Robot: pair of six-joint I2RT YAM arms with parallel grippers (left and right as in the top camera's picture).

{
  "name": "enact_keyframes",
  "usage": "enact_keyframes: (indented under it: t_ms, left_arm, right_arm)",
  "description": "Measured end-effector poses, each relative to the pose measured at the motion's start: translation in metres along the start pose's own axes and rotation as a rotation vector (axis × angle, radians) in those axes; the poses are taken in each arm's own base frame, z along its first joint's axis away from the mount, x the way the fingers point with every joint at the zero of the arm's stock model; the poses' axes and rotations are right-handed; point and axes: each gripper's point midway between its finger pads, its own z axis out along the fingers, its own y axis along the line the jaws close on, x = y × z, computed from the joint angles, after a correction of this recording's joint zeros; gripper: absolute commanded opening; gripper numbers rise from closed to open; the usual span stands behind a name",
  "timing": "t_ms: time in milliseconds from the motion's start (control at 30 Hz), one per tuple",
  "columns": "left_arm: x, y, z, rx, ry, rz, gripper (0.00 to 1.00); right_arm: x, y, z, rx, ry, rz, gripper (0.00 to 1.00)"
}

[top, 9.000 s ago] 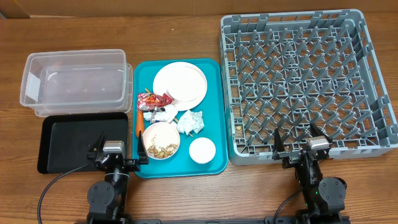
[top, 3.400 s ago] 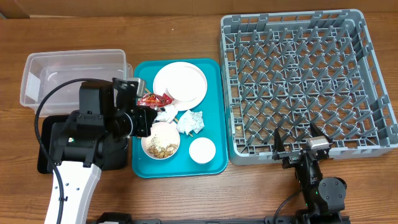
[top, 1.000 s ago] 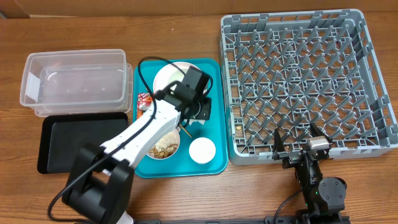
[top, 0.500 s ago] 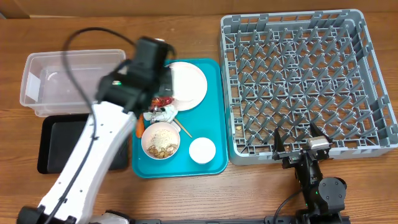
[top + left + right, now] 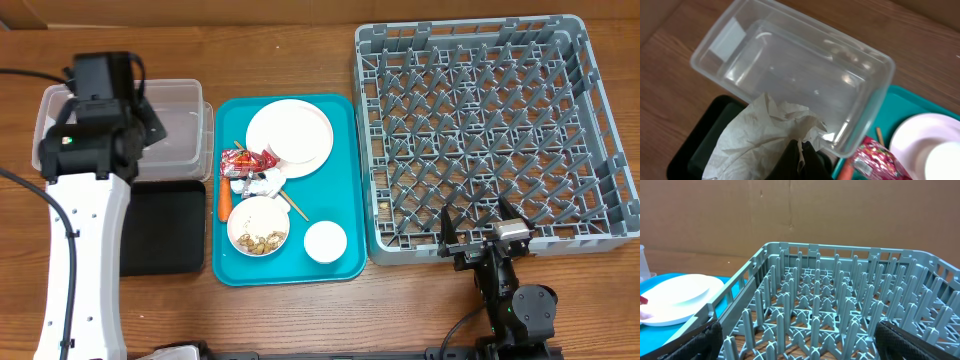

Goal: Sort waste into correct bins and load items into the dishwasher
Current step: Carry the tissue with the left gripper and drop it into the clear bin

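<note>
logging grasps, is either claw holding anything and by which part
The left claw pinches a crumpled white paper wad by one edge, above the clear tub and black tray. The right claw is open, holding nothing.

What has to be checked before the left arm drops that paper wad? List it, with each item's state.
1. Grip: left gripper shut on the paper wad - ok.
2. Wad fully over the clear tub: in the wrist view it overlaps the tub's near rim and the black tray - cannot tell.
3. Room in the tub: it looks empty - ok.
4. Right gripper out of the way: open, parked by the dish rack - ok.
5. Teal tray cleared of waste: red wrapper and carrot lie on it - not ok.
</note>
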Motion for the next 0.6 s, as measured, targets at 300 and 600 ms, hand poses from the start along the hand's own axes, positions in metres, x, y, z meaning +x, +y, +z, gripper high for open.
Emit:
enact_keyframes:
  t_ms: [300, 600]
  left_arm:
    - [-0.01, 0.008, 0.028, -0.003, 0.014, -0.052, 0.04]
    - [-0.012, -0.008, 0.074, -0.001, 0.035, -0.019, 0.04]
  right_arm:
    - [0.0, 0.0, 0.0, 0.0, 0.0, 0.0, 1.0]
    - [0.0, 0.0, 0.0, 0.0, 0.0, 0.0, 1.0]
